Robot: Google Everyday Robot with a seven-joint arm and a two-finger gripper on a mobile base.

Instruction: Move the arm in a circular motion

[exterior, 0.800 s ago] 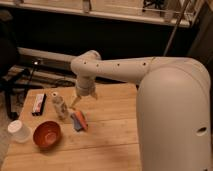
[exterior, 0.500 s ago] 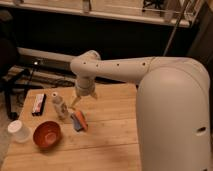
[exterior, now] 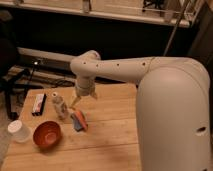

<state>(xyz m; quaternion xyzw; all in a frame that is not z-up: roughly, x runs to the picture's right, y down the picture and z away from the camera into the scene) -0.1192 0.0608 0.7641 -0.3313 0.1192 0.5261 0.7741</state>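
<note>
A very large smooth white jointed robot arm (exterior: 167,102) reaches from the right foreground over a pale plank-topped wooden table (exterior: 112,142). Its small tan-tipped gripper (exterior: 83,98) hangs above the far middle part of the tabletop. The tool is wide open.

Behind the table the room is dark. A pale horizontal ledge (exterior: 100,14) crosses the top, a thin slanted pole (exterior: 174,27) stands at right, and a dark chair (exterior: 9,75) is cut off at left.

On the table lie a round red-orange bowl (exterior: 46,134), a white plastic cup (exterior: 19,131), a small pale bottle (exterior: 59,105), a flat dark rectangular packet (exterior: 39,103) and an orange-and-blue item (exterior: 78,121) too blurred to identify. The packet's pale label cannot be read.
</note>
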